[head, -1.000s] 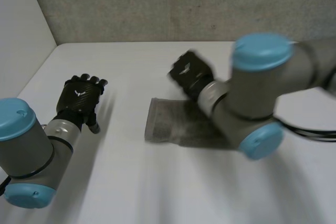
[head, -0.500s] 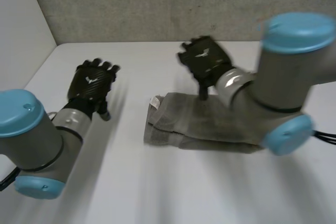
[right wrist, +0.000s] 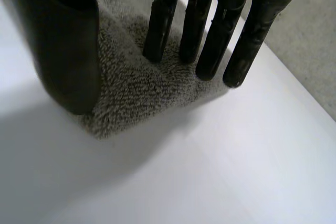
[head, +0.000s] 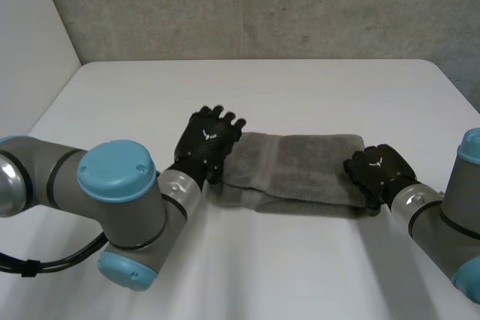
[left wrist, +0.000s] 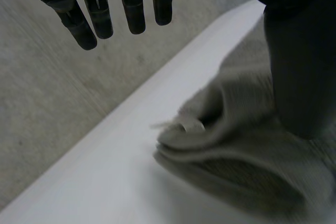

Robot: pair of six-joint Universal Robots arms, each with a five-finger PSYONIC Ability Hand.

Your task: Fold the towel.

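Observation:
A grey towel [head: 296, 170] lies folded as a long strip across the middle of the white table [head: 300, 88]. My left hand [head: 208, 142] is at the towel's left end, open. In the left wrist view its fingers [left wrist: 94, 14] hang straight above the table, and its thumb [left wrist: 299, 66] hovers above the towel [left wrist: 236, 150] beside a layered corner with a small label [left wrist: 186, 126]. My right hand [head: 379, 172] is at the towel's right end, open. In the right wrist view its straight fingers [right wrist: 163, 19] touch the towel's corner [right wrist: 136, 82], with the thumb [right wrist: 63, 51] at that corner's edge.
A grey wall [head: 262, 5] runs along the table's far edge. A light side wall [head: 30, 43] stands at the left. Bare table stretches in front of the towel and behind it.
My left hand has moved right from the table's left side to the towel's left end. My right hand has swung from above the towel's far side to its right end. The towel now shows at full length.

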